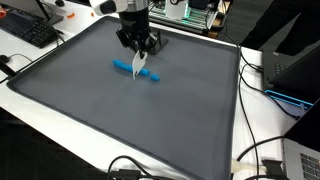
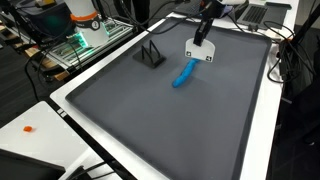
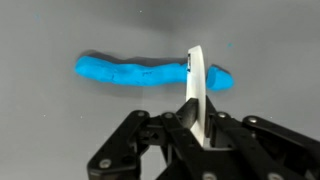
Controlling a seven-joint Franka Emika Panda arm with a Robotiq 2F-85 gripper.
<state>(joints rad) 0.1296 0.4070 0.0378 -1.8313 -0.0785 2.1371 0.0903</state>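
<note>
White flat piece (image 3: 197, 80), clamped edge-on in the end effector (image 3: 197, 128), points down, crosswise to the blue strip (image 3: 140, 73).

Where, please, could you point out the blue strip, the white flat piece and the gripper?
blue strip (image 3: 140, 73): wrist view, middle of its length.
white flat piece (image 2: 200, 51): in an exterior view, on its broad face.
gripper (image 1: 138, 46): in an exterior view, midway between its fingertips.
</note>
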